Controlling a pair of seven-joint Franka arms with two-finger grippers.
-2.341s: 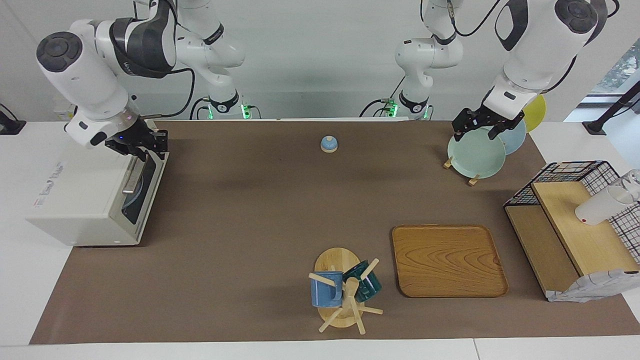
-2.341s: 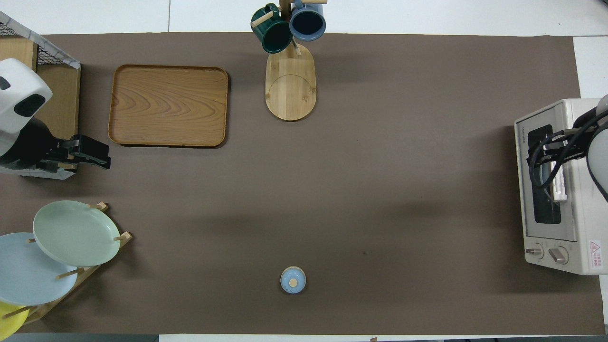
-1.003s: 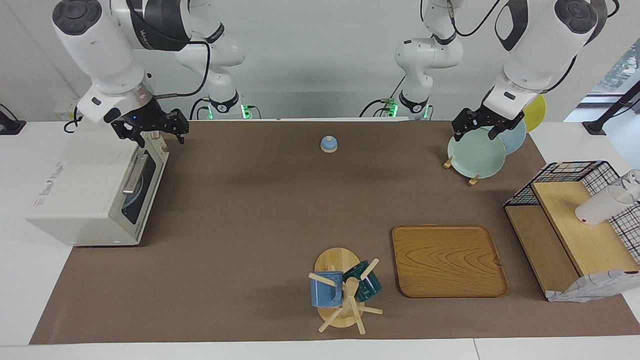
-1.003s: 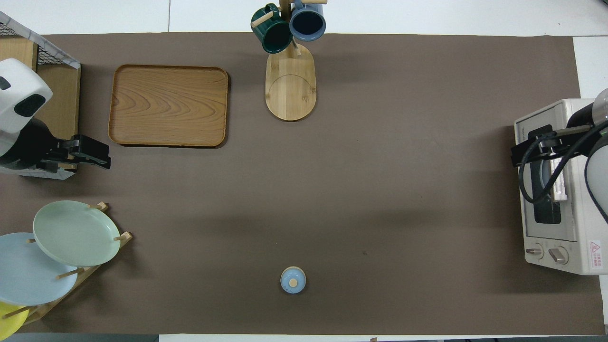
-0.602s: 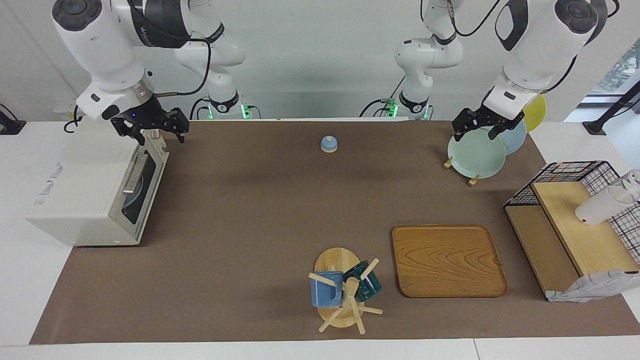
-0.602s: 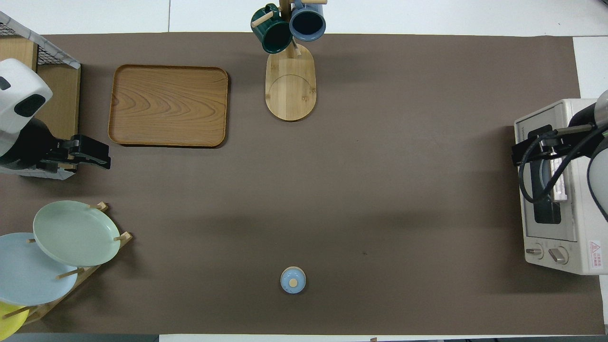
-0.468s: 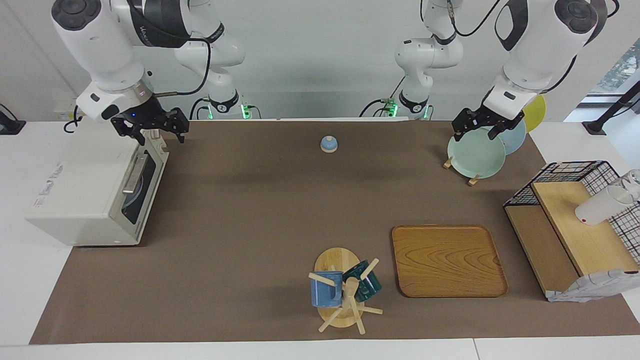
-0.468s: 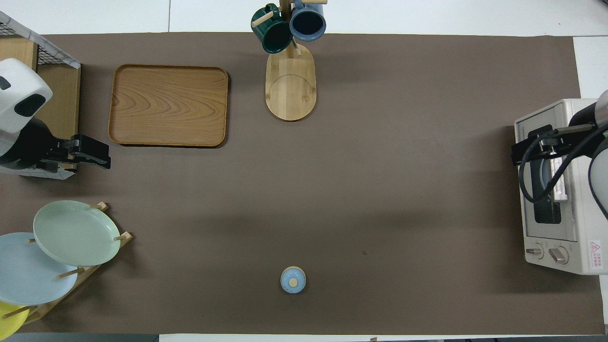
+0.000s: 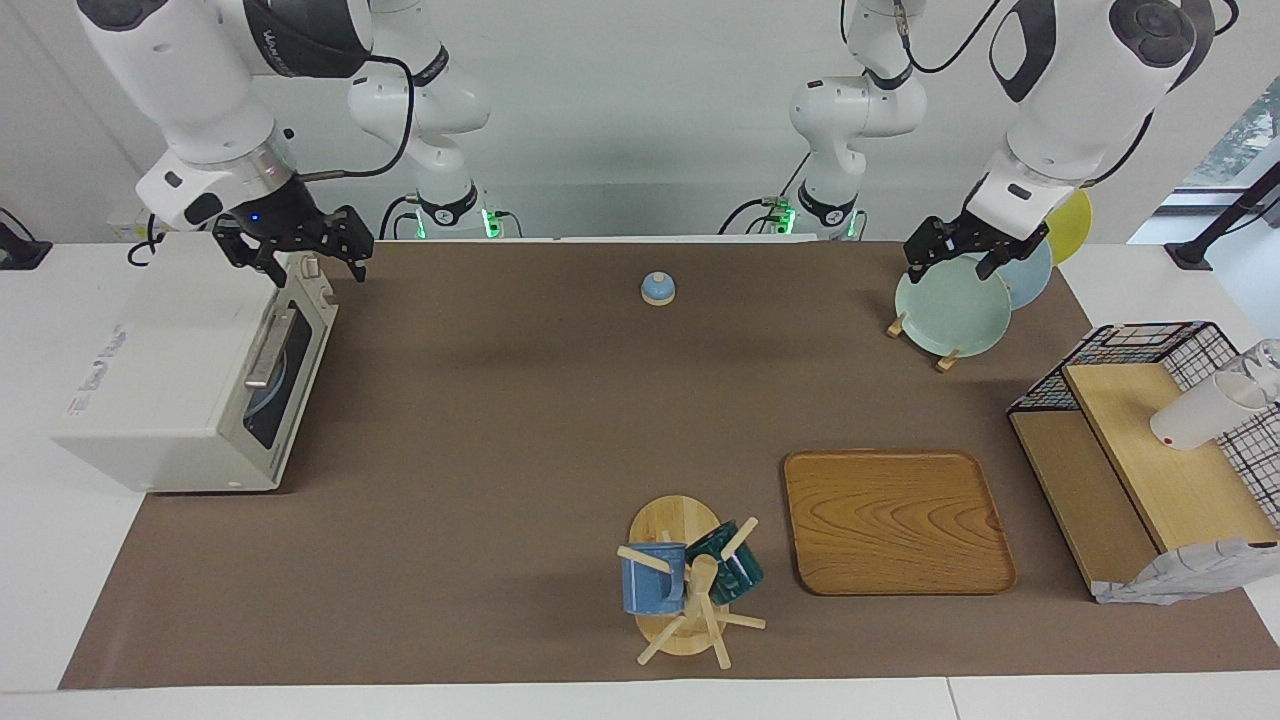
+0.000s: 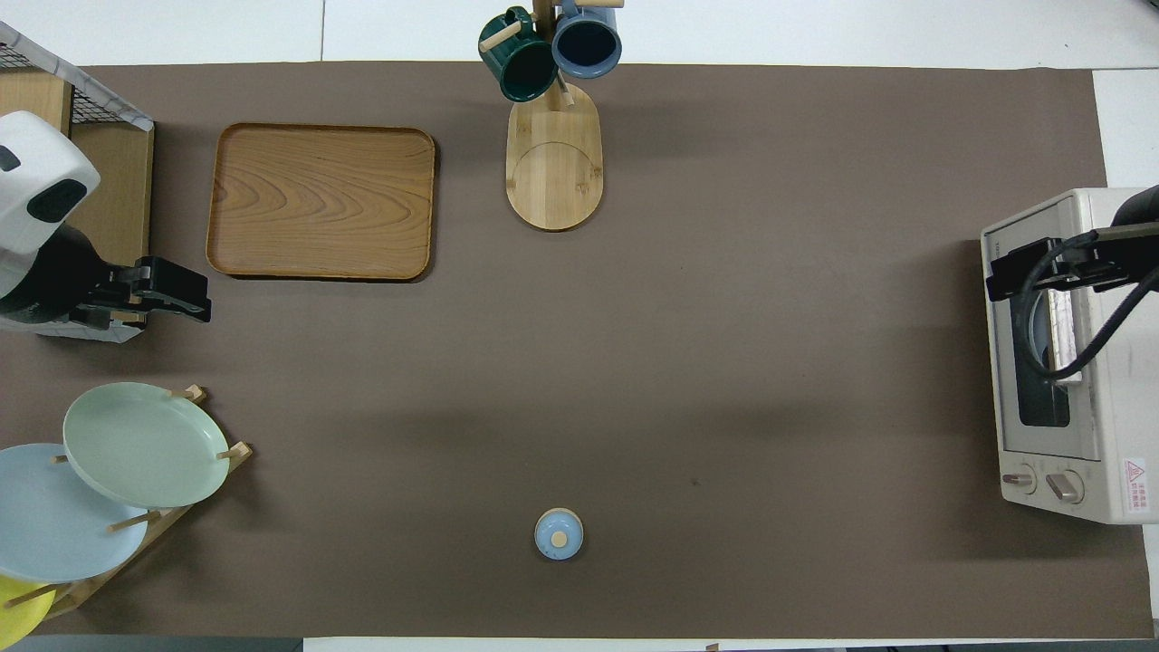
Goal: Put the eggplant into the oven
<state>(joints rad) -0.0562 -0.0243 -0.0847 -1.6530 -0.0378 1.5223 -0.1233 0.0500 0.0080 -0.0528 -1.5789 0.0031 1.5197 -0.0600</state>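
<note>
I have the oven at the right arm's end of the table with its door shut; a pale blue round shape shows through the glass, but I cannot make out the eggplant anywhere in either view. Around the mat sit a wooden tray, a mug tree with two mugs, a small blue lid near the robots, a plate rack and a wire basket at the left arm's end. The right gripper hangs over the oven's door-side edge, jaws spread wide and empty; its cable crosses the door in the overhead view. The left gripper waits between the plate rack and the wire basket, also wide open with nothing in it. Compared with a second ago, the right gripper has risen a little and moved away from the robots; the left arm has not moved.
</note>
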